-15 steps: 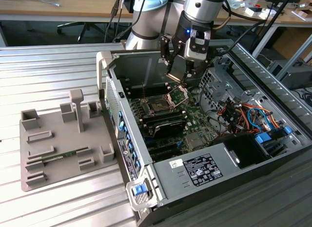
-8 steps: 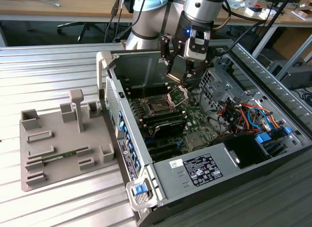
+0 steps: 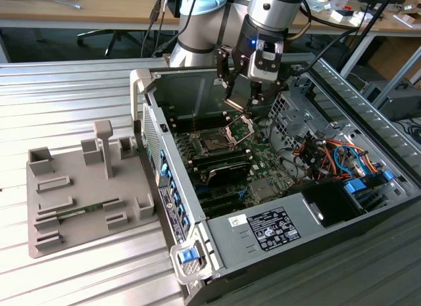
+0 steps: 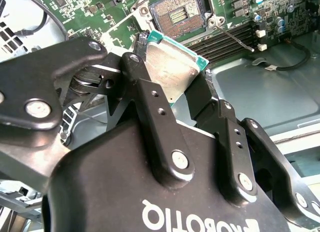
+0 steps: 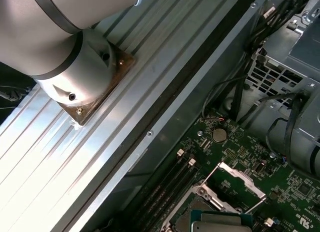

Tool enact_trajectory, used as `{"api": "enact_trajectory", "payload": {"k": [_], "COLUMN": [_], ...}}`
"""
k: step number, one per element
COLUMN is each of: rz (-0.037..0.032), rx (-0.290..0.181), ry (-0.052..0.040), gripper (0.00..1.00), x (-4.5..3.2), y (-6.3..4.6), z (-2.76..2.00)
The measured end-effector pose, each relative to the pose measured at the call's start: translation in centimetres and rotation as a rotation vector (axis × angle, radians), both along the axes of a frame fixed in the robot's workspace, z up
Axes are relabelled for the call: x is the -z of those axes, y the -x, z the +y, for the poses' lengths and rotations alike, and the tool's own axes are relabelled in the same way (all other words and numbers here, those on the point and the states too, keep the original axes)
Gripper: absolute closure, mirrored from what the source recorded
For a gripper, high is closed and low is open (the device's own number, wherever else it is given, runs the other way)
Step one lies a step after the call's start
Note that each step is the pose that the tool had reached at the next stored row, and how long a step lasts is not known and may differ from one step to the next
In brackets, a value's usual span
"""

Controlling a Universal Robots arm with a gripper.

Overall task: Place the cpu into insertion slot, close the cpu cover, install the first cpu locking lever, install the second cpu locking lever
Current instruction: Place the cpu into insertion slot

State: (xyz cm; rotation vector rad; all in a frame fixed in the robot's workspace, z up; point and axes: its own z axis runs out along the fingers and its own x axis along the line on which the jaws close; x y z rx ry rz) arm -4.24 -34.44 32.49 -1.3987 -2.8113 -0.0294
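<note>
I have the gripper (image 4: 172, 67) pinching the cpu (image 4: 169, 60). Its two black fingers (image 4: 150, 100) press on opposite edges of the chip. In the second wrist view the silvery-grey top faces the camera, with a teal-green rim showing along one side.

The chip hangs in the air above the motherboard (image 4: 90, 22), near the insertion slot (image 4: 176, 12) but touching nothing there. The slot lies open and unfilled, its field of gold contacts bare inside the thin metal rim. In the exterior view that slot (image 3: 214, 145) sits toward the end of the board nearest the case wall (image 3: 191, 89) on the arm's side, and the gripper (image 3: 245, 108) hovers just beyond it.

The cpu cover (image 5: 239, 175) stands swung up off the slot, tilted back. I also see it raised under the gripper in the exterior view (image 3: 241, 127). A thin metal locking lever (image 4: 235, 37) stands free, angled across the long memory slots (image 4: 225, 47) beside the slot's edge.

The open computer case rests on a ribbed metal table (image 3: 66, 89). A grey fixture tray (image 3: 79, 187) lies beside it, off the case's edge at the exterior view's left.
</note>
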Motion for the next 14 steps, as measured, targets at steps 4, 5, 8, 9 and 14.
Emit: {"api": "enact_trajectory", "payload": {"k": [4,5,8,9,14], "rz": [0.0,0.0,0.0,0.0,0.0], "rx": [0.005,0.007,0.011,0.012,0.019], "ry": [0.0,0.0,0.0,0.0,0.0], "gripper": [0.46,0.46,0.46,0.46,0.46], "x": [0.0,0.01,0.01,0.01,0.01], "y": [0.0,0.0,0.0,0.0,0.0], "z": [0.0,0.0,0.0,0.0,0.0]}}
